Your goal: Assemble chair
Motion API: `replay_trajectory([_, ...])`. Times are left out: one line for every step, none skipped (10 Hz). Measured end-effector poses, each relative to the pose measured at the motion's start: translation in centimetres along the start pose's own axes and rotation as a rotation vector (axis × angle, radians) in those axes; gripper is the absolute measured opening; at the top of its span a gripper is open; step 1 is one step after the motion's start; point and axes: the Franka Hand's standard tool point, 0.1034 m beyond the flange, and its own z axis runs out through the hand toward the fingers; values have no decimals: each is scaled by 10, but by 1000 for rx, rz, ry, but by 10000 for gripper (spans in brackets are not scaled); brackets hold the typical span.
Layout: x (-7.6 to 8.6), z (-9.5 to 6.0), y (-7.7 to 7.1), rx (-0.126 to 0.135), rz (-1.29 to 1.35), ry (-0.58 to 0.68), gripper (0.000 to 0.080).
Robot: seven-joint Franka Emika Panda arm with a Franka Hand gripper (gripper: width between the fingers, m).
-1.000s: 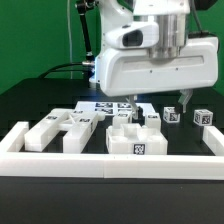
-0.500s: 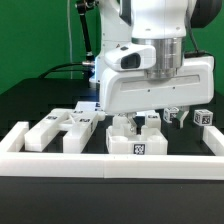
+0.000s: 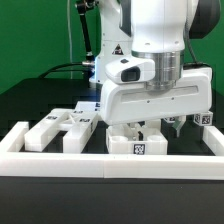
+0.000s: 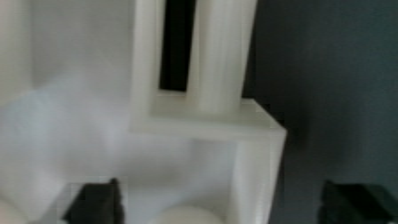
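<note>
The fingers (image 4: 93,203) stand spread open, with the white chair part (image 4: 210,128) between their two tips.

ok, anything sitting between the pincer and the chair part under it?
Nothing visible. In the wrist view the white chair part lies straight ahead of the open pincer, inside the gap between the dark fingertips. In the exterior view the arm's body hides the last gap, so contact cannot be judged.
</note>
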Motion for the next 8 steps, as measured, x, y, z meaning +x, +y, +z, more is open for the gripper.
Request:
replay_trajectory([-1, 1, 0, 0, 0, -2, 400])
replay_trajectory([-2, 2, 0, 1, 0, -5, 265])
replay_trajectory([-2, 2, -1, 1, -1, -5, 265])
replay_trajectory([-3, 2, -1, 1, -1, -5, 88])
replay_trajectory([-2, 1, -1, 1, -1, -3, 35])
replay_trajectory([-2, 1, -1, 0, -1, -3, 35])
replay_trajectory([-2, 1, -1, 0, -1, -3, 35])
replay_trajectory([-2, 0, -1, 0, -1, -3, 35])
